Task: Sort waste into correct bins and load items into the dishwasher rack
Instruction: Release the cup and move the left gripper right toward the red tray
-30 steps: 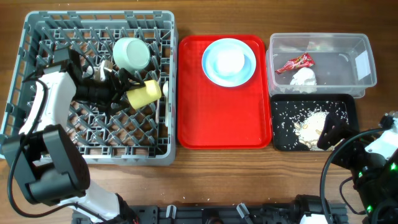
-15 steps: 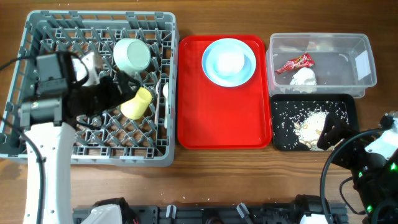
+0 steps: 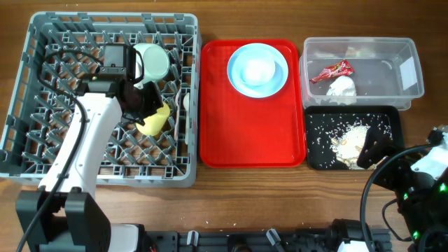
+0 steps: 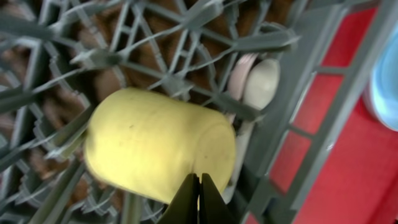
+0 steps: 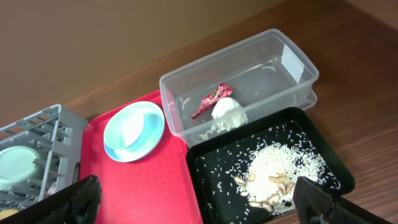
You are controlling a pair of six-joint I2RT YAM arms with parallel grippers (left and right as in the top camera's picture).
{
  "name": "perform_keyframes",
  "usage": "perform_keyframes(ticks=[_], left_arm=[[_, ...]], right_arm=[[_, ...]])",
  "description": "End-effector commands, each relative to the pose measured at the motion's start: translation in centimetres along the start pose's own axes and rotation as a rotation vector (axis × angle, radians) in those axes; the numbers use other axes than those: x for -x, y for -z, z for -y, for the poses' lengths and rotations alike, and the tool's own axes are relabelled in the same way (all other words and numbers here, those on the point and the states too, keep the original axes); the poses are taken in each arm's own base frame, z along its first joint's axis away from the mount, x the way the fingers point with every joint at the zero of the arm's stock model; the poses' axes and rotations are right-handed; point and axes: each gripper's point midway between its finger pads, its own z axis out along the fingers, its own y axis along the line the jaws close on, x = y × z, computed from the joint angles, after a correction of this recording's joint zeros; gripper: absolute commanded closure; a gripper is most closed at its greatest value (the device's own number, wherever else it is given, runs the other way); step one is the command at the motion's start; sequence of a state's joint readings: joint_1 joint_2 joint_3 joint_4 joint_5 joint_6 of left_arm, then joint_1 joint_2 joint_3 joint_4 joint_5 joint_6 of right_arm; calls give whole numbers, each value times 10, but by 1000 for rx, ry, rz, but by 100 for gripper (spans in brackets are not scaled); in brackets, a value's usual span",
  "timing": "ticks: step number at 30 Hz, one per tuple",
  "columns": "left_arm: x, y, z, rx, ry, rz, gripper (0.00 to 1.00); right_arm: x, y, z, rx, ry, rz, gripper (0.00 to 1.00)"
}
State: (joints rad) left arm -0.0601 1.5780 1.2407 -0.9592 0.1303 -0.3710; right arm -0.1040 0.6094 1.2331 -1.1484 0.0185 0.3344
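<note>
yellow cup (image 4: pixel 158 152): lying on its side in the dishwasher rack (image 3: pixel 42 42), near the mint bowl (image 3: pixel 150 61)
left gripper (image 4: pixel 199 190): fingers pressed together at the cup's lower edge, nothing visibly between them
right gripper (image 5: pixel 196 190): fingers wide apart, holding nothing
tip: imo lift straight up clear of the pegs so the cup doesn't get nudged, then go for the blue plate (image 3: pixel 257 68)

On my feed the left arm (image 3: pixel 77 150) was smooth white shells between black joints, with a boxy black wrist block (image 3: pixel 115 59) and a thin black cable (image 3: pixel 63 47). Its fingers (image 4: pixel 190 199) were dark, narrow wedges. The right arm (image 3: pixel 428 162) was white too, ringed by thick black cable, and its fingers were black and blocky.
</note>
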Motion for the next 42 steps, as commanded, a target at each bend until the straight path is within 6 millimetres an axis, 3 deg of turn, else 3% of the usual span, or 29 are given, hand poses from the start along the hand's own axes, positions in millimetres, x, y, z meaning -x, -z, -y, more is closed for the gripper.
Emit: perform_keyframes(ticks=[1,5,8,9,11,12,14,15,19,25,28,42], left_arm=[[8,29,-41,227,73,76,96],[16,100,-21,128,122,209,96],[-2,118,12,-27,65,206,95],[-8,118,28,-59,20,199,89],[-18,111,59,-99,-75,190,85],[-22,107,77,-121,-124,188,76],[-24,98,89,-88,-177,207,75],[-24,90,87,-25,-169,217,70],[-28,57,85,48,-167,140,70],[-28,-30,82,170,-177,-11,72],[-32,-60,83,176,-216,-73,73],[-30,-69,99,101,-225,-73,76]], right_arm=[[1,2,-2,14,16,5,0],[1,2,-2,14,16,5,0],[1,2,-2,14,15,5,0],[1,2,-2,14,15,5,0],[1,2,-2,14,15,5,0],[1,2,-2,14,16,5,0],[1,2,-2,14,16,5,0],[1,2,-2,14,16,5,0],[1,2,-2,14,16,5,0],[1,2,-2,14,16,5,0],[1,2,-2,14,16,5,0],[1,2,-2,14,16,5,0]])
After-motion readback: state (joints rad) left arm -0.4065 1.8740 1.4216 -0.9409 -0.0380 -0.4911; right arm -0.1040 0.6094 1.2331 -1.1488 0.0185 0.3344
